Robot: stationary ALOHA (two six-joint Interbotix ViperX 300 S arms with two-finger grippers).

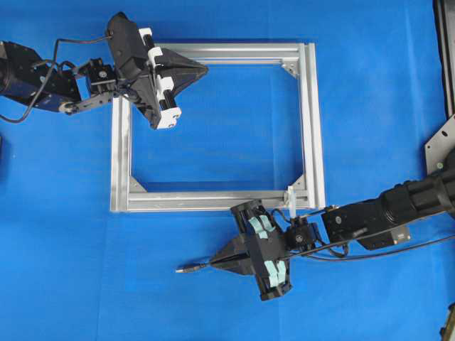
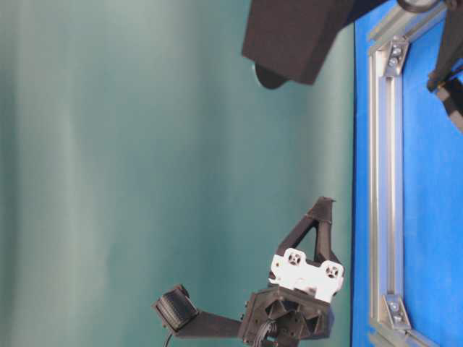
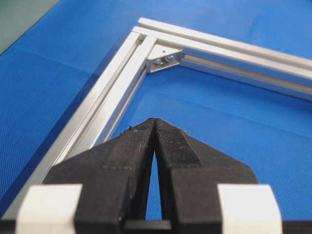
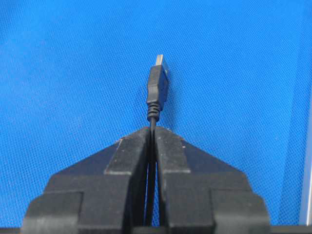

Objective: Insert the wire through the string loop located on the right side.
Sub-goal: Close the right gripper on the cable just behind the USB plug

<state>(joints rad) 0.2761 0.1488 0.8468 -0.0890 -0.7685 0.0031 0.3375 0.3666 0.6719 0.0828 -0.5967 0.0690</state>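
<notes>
Your wire (image 4: 157, 92) is in hand: the right gripper (image 4: 152, 130) has its jaws clenched on the cable just behind the plug, and the silvery tip projects straight ahead of the jaws, low over the table (image 1: 71, 270) in front of the aluminium frame (image 1: 311, 128). The string loop (image 1: 291, 201) stands at the frame's near right corner, close beside the right wrist and behind the direction the plug now points. I judge the pick-up complete and the threading not yet begun. Your next move calls for swinging the plug round toward that corner, levelling it with the loop's opening and feeding it through tip first. The loop is small and partly masked by the arm in the overhead view, so its opening and orientation cannot be confirmed from here; approach slowly. Mind the frame bar and corner bracket directly beside the loop, since the plug could catch on either. Open blue table lies left and forward of the right gripper for the turn. The left gripper (image 3: 155, 127), jaws pressed together on nothing, hangs over the far left corner of the frame, well apart from the work.
</notes>
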